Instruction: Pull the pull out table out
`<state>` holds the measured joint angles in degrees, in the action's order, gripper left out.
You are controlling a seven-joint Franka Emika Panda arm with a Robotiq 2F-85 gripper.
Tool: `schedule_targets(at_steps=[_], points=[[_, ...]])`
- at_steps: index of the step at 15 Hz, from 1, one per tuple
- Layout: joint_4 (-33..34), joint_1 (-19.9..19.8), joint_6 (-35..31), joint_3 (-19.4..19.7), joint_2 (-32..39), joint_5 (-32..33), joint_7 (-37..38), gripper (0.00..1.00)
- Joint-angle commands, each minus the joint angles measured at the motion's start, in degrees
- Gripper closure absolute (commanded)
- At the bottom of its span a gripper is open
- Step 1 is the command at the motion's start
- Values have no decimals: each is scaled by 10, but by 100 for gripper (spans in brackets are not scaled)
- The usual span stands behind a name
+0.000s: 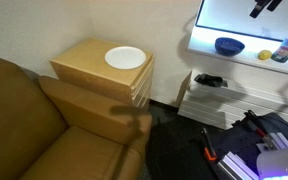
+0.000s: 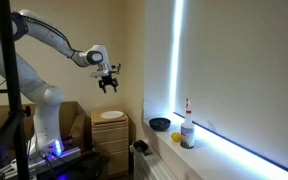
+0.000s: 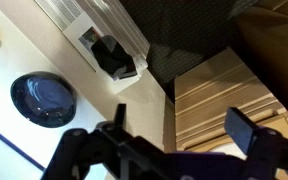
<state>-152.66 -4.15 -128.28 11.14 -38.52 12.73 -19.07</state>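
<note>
The boxy wood end table (image 1: 84,62) stands beside the couch with a white plate (image 1: 124,57) on top. Its front face shows stacked pale edge strips (image 1: 141,88). The pull out table is pushed in among them, and I cannot tell which strip is its edge. The strips also show in the wrist view (image 3: 219,105). My gripper (image 2: 108,82) hangs open and empty high above the end table (image 2: 109,128). It shows at the top in an exterior view (image 1: 266,8). In the wrist view its two fingers (image 3: 180,120) are spread wide apart.
A brown couch (image 1: 34,120) stands against the end table. A bright windowsill holds a dark blue bowl (image 1: 228,45), a yellow object (image 1: 265,55) and a bottle (image 2: 187,135). A black object (image 3: 114,58) lies on a white radiator below the sill. Tools (image 1: 234,150) lie on the black stand at my base.
</note>
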Motion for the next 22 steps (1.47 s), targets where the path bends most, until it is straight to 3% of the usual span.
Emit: schedule_targets(at_steps=[1,4,6,9,12,13,14,16,19,22], points=[[1,-3,2,-3,0,-3,-2,0],[50,47,-30,32,126,-68,-43,0],[70,104,-39,74,174,-147,-84,0],[124,156,-15,108,276,-226,-106,0],[196,191,25,112,383,-284,-108,0],[223,139,43,54,413,-320,-143,0],[155,114,2,37,342,-281,-104,0],[197,104,17,11,394,-303,-119,0],[230,96,37,7,433,-308,-111,0],[275,67,33,-41,531,-425,-116,0]])
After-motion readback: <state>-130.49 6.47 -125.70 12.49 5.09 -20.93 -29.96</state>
